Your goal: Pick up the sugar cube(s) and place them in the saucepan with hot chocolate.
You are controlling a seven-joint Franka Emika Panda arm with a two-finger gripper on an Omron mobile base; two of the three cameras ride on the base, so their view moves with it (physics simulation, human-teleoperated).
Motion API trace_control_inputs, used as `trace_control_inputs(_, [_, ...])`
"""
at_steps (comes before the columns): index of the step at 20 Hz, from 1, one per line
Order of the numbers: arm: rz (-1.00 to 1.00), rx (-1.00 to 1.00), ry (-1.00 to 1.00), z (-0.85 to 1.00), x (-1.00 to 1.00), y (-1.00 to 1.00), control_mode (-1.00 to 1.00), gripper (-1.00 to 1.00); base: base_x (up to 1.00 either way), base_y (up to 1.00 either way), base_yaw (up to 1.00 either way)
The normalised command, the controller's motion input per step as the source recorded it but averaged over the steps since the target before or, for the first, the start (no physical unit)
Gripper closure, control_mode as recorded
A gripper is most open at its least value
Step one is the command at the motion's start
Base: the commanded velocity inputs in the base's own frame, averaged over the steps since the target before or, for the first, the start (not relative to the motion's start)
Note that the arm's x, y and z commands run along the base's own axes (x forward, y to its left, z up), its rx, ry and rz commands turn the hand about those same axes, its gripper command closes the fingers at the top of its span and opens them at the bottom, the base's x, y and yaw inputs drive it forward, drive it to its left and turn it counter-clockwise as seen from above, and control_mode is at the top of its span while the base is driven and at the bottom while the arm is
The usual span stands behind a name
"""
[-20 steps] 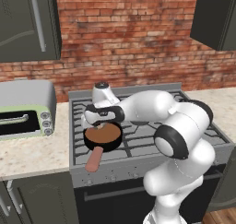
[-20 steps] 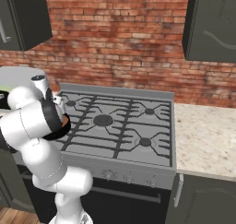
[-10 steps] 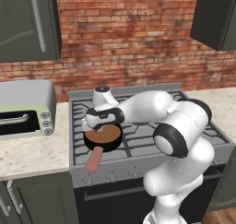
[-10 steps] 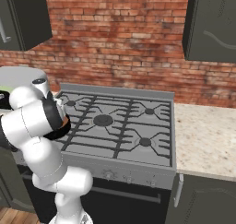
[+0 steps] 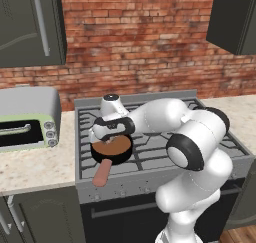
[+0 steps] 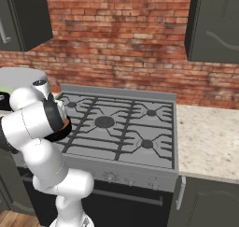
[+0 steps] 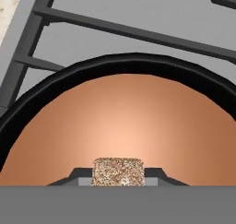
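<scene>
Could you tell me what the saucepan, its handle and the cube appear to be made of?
The saucepan looks like matte black metal, judging by its dark, unglossy rim. Its handle seems a salmon-pink plastic or silicone, smooth and uniform. The cube looks granular and speckled brown, like coarse sugar.

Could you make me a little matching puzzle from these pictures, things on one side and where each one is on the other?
Things:
1. sugar cube
2. saucepan
3. toaster oven
4. claw

Places:
A. on the counter left of the stove
B. on the stove's front left burner
C. between the claw's tips
D. right above the hot chocolate

Pairs: 1-C, 2-B, 3-A, 4-D
</scene>
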Motion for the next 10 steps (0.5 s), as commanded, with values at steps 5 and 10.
trace_control_inputs(5, [0.0,0.0,0.0,0.0,0.0,0.0,-1.0,-1.0,0.0,0.0,0.0])
trace_control_inputs(10, [0.05,0.0,0.0,0.03,0.02,-0.04,-1.0,-1.0,0.0,0.0,0.0])
